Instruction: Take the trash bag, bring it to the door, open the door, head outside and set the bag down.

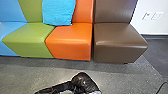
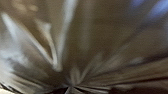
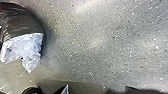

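One dark trash bag (image 1: 86, 82) shows low in the head view, near the orange seat (image 1: 68, 42) and brown seat (image 1: 117, 43). Left wrist view: shiny folds (image 2: 76, 73) converge tightly; whether either end effector is open or closed is unclear. Right wrist view: the bag, with a pale patch (image 3: 25, 46), above or on speckled floor (image 3: 105, 47). Slow, level carrying by the gathered plastic should limit swinging and tearing.

You see a blue cloth (image 1: 59, 12) against the seat backs (image 1: 84, 11) and a black trash bag (image 1: 86, 82) before the orange seat (image 1: 70, 41).
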You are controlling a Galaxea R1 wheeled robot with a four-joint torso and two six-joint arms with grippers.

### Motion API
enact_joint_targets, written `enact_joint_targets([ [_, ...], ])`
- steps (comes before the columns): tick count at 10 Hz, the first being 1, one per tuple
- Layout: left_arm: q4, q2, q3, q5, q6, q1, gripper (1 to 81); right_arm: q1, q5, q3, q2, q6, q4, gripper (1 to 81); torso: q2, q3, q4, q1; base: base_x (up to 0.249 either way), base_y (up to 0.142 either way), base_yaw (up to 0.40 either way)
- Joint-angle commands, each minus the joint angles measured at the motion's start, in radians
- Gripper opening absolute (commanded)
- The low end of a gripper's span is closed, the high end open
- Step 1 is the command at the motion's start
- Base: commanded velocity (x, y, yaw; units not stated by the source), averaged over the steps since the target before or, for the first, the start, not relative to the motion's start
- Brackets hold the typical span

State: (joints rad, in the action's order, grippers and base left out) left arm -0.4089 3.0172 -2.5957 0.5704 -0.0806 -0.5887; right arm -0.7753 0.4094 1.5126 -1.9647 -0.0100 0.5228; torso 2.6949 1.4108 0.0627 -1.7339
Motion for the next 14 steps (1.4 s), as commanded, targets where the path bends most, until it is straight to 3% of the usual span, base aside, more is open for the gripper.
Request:
enact_joint_targets([
  [1, 0.028, -0.001, -0.037, -0.001, -0.016, 0.065, 81.1, 0.070, 0.075, -0.013, 0.057, 0.001, 0.026, 81.1, 0.000, 0.000, 0.000, 0.000, 0.000, 0.000, 0.000],
  [5, 0.036, 0.033, -0.066, -0.099, -0.016, -0.033, 81.1, 0.069, 0.075, -0.020, 0.065, 0.001, 0.026, 81.1, 0.000, -0.001, 0.000, 0.000, 0.000, 0.000, 0.000],
  [7, 0.041, 0.033, -0.067, -0.115, -0.016, -0.047, 81.1, 0.075, 0.075, -0.031, 0.077, 0.001, 0.026, 81.1, 0.000, -0.001, 0.000, 0.000, 0.000, 0.000, 0.000],
  [8, 0.042, 0.031, -0.067, -0.115, -0.016, -0.049, 81.1, 0.075, 0.075, -0.040, 0.083, 0.001, 0.026, 81.1, 0.000, 0.060, 0.000, 0.000, 0.000, 0.000, 0.000],
  [9, 0.042, 0.033, -0.067, -0.115, -0.016, -0.049, 81.1, 0.070, 0.075, -0.040, 0.083, -0.001, 0.026, 81.1, 0.000, 0.085, 0.000, 0.000, 0.000, 0.000, 0.000],
  [10, 0.042, 0.034, -0.067, -0.115, -0.016, -0.049, 81.1, 0.069, 0.075, -0.034, 0.082, -0.001, 0.026, 81.1, 0.000, 0.008, 0.000, 0.000, 0.000, 0.000, 0.000],
  [14, 0.041, 0.031, -0.067, -0.115, -0.018, -0.049, 81.1, 0.066, 0.075, -0.034, 0.082, -0.001, 0.026, 81.1, 0.001, 0.021, 0.000, 0.000, 0.000, 0.000, 0.000],
])
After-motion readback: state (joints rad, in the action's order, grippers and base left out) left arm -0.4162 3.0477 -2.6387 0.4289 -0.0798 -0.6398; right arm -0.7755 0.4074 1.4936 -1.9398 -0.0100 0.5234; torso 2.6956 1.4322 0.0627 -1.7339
